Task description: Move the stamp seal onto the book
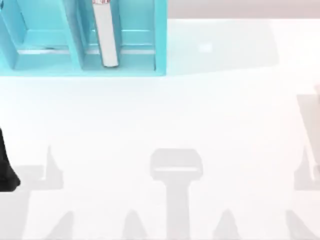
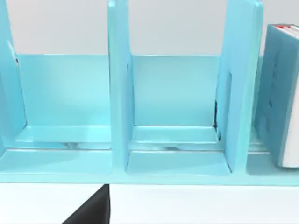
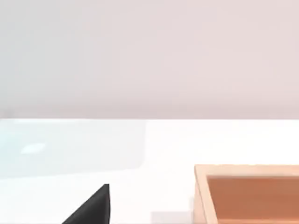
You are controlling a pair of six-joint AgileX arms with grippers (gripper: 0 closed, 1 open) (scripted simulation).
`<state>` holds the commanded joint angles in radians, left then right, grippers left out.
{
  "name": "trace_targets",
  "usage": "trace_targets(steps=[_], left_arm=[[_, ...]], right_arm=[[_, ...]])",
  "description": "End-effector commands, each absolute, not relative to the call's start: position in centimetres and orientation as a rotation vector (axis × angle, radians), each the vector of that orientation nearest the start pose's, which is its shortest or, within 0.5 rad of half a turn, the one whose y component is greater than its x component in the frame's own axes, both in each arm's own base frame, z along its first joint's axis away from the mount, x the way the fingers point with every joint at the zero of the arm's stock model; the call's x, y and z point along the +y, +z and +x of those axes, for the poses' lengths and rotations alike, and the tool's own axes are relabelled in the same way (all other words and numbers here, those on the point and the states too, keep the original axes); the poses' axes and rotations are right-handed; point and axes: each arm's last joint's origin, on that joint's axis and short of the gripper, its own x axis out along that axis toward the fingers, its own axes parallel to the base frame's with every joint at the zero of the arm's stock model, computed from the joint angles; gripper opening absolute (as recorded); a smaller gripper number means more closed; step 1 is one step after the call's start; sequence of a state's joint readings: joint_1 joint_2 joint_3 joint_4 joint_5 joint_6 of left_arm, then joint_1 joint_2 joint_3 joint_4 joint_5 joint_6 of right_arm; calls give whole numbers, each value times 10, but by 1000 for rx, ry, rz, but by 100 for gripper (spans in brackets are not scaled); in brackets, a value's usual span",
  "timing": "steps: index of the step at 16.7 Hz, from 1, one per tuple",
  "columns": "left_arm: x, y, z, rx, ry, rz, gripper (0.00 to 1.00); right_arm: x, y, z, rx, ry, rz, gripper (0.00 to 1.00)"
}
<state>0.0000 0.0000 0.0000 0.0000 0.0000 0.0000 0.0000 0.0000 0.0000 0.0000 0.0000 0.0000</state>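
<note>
I can't tell whether either end effector is open or closed. My left end effector sits at the tabletop's nine-o'clock edge; a dark finger pokes into the left wrist view. Ahead, toward eleven o'clock, stands the teal shelf unit, the book upright in its rightmost compartment. The right wrist view shows a wooden tray. I cannot place the stamp seal. Risk: the upright book offers only a narrow edge, so a seal set there would likely topple.
</note>
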Motion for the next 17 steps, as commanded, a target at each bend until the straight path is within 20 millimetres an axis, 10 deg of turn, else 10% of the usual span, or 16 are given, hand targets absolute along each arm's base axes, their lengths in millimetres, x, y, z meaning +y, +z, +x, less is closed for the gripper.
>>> trace_targets(steps=[9, 17], left_arm=[[-2, 191, 123, 0, 63, -21, 100], [-35, 219, 222, 73, 42, -3, 100]], right_arm=[[-1, 160, 106, 0, 0, 0, 100], [-1, 160, 106, 0, 0, 0, 100]])
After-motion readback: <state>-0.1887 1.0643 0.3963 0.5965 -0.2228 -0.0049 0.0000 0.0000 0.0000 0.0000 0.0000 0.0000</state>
